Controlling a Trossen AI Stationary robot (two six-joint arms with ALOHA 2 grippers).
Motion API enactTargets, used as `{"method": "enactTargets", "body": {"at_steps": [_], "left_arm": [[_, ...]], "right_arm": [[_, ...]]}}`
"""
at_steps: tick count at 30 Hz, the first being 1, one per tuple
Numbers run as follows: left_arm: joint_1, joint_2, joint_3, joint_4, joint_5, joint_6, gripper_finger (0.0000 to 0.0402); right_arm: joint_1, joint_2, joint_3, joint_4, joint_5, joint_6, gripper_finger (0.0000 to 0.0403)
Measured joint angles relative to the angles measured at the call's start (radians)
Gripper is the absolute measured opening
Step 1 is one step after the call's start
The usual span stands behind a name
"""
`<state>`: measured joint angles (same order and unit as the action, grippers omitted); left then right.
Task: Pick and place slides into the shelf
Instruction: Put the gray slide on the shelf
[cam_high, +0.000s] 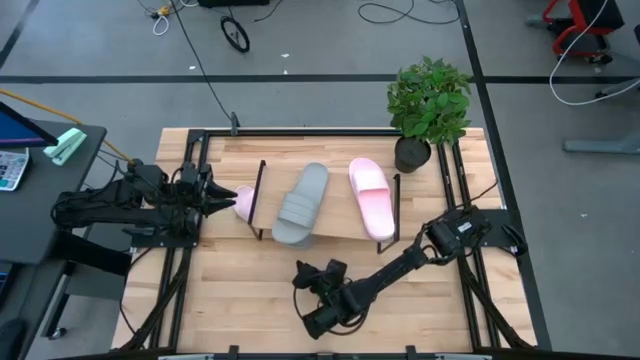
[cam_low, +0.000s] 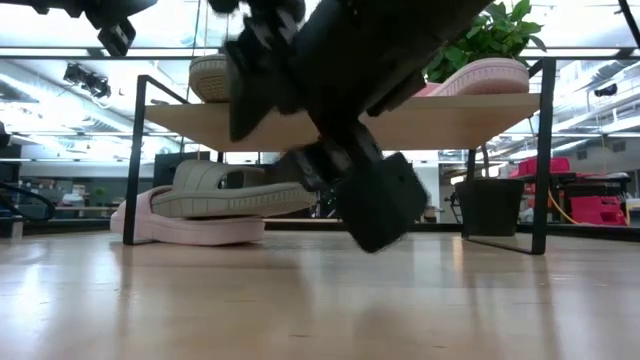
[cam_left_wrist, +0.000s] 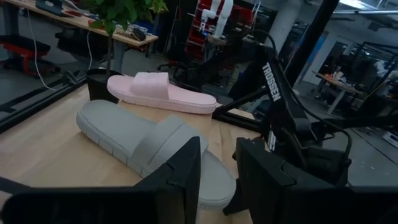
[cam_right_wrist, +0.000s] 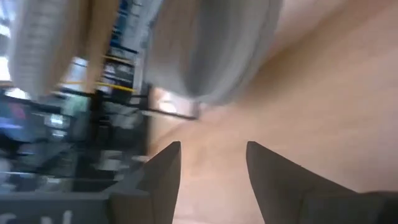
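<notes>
On shelf (cam_high: 330, 238) board: grey slide (cam_high: 303, 203), pink slide (cam_high: 371, 197). Right end effector (cam_high: 304, 275) fingers apart, empty, above bench (cam_high: 250, 290). Left end effector (cam_high: 222, 196) by shelf end, state unclear.

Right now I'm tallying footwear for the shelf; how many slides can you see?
4: grey slide and pink slide on the shelf; another grey and pink stacked underneath.

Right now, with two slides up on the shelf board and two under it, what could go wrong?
1. The grey slide on the shelf overhangs the board's front edge; a nudge could tip it off.
2. The right claw is open just in front of that overhang, so lifting carelessly might clip it.
3. The lower grey slide lies stacked on the pink one, which may slip.
</notes>
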<state>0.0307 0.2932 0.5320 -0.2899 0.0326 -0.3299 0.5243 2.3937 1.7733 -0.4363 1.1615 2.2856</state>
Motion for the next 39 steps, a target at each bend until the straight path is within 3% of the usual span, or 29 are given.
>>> {"method": "enactTargets", "body": {"at_steps": [4, 16, 27, 39], "left_arm": [[0.000, 0.001, 0.000, 0.002, 0.014, -0.001, 0.0107], [-0.002, 0.001, 0.000, 0.004, 0.019, -0.051, 0.0107], [-0.002, 0.001, 0.000, 0.001, 0.018, -0.053, 0.0107], [-0.002, 0.001, 0.000, 0.000, 0.026, -0.054, 0.0107]], "right_arm": [[-0.010, 0.015, 0.000, 0.033, 0.035, 0.002, 0.0199], [-0.034, 0.018, -0.016, -0.026, 0.007, 0.011, 0.0231], [-0.067, 0.012, -0.060, -0.021, 0.012, 0.019, 0.0233], [-0.117, 0.012, -0.061, -0.130, -0.002, 0.013, 0.0220]]}}
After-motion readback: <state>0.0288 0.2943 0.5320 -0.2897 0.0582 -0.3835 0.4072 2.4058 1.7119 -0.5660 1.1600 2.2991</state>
